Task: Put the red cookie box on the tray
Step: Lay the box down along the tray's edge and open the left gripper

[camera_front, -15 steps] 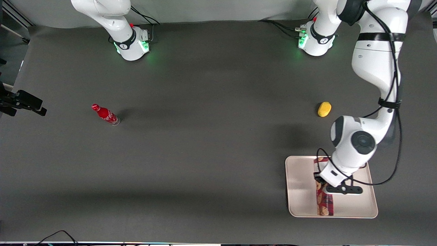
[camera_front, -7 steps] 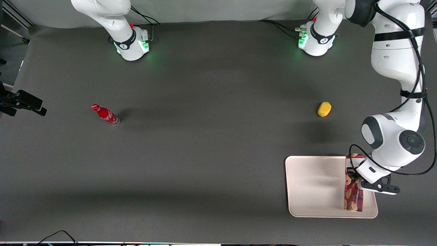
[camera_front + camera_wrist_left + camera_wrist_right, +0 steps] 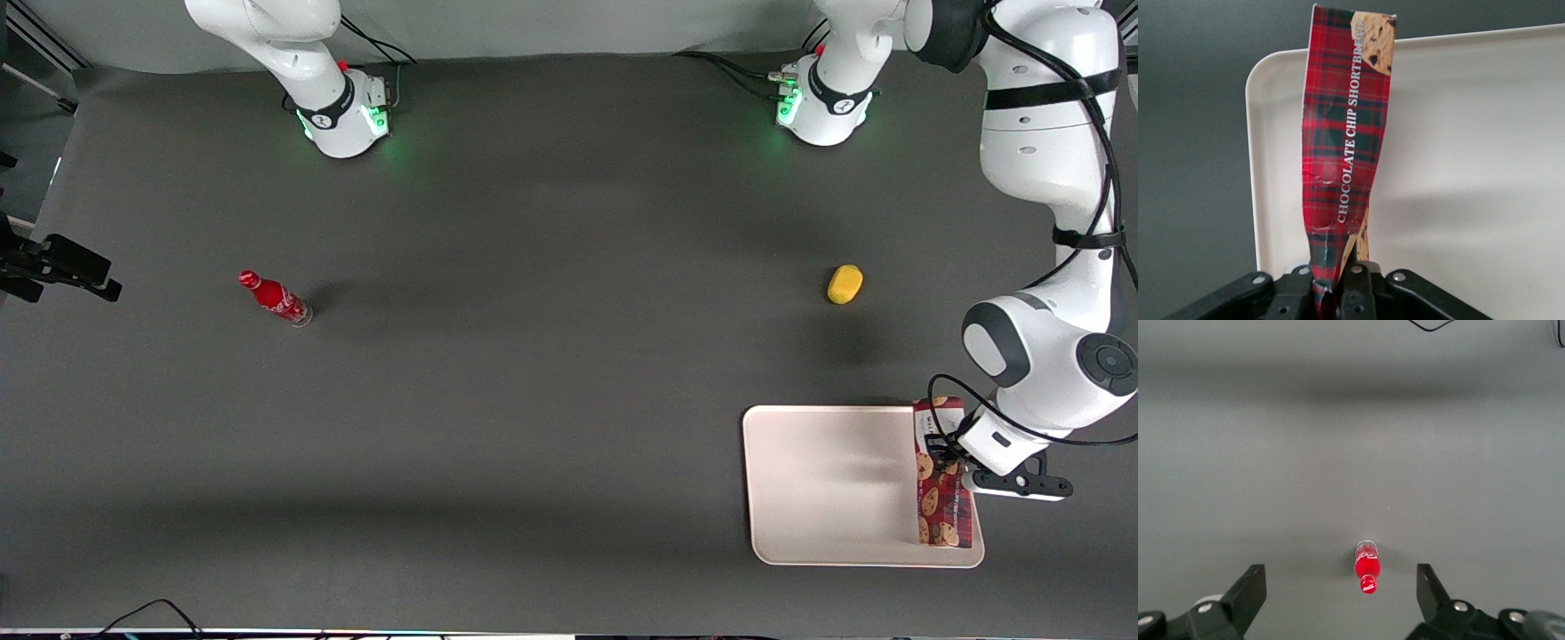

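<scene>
The main risk sits at the tray's [image 3: 827, 484] edge toward the working arm's end of the table. In the front view the red cookie box [image 3: 942, 480] lies along that short edge, at about 3 o'clock from the tray's middle, with its outer side almost over the rim. If the arm lets go here, or drifts any more toward 3 o'clock, the carton could settle on the low rim, tip, and slide off onto the dark table [image 3: 533, 400]. A second worry is the hold itself: the wrist view shows the plaid carton [image 3: 1348, 147] creased and twisted where it is gripped, so the thin card may buckle or swing as it is set down, and land skewed.

The left arm reaches from its base at 12 o'clock, folds down the table's edge and bends back at the elbow joint toward the tray. Its wrist hangs just outside the tray's rim, tilted inward over the box. The gripper [image 3: 1331, 290] sits at the box's end farther from the front camera, roughly 2 o'clock from the tray's middle, its jaws pinching the crumpled end of the carton between them.

The yellow object [image 3: 845, 284] lies at 12 o'clock from the tray, well apart, and the small red bottle [image 3: 274, 298] stands toward the parked arm's end; neither seems likely to interfere.
</scene>
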`<act>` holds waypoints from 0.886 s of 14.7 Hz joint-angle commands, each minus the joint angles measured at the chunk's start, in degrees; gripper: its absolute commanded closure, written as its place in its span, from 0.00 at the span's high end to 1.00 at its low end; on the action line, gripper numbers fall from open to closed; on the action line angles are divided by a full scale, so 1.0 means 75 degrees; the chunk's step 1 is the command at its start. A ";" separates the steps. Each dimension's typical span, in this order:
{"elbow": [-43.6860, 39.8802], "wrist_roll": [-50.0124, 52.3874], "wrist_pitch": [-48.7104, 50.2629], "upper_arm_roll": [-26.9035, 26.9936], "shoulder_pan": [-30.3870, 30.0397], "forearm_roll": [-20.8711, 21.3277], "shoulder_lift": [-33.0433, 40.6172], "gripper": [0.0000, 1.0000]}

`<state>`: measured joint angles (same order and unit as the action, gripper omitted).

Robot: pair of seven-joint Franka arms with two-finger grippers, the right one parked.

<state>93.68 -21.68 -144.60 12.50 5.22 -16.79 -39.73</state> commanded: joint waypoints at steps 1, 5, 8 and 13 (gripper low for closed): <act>0.0155 0.0007 -0.0162 0.0266 0.0077 -0.0317 0.0083 0.00; 0.0061 0.0031 -0.0607 0.0290 0.0054 -0.0317 -0.0128 0.44; -0.0056 0.0031 -0.0607 0.0302 0.0054 -0.0328 -0.0140 1.00; -0.0978 0.0684 0.1119 0.0302 0.0113 -0.0224 0.0035 1.00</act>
<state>91.78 -20.99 -146.75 14.17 5.17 -18.49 -40.66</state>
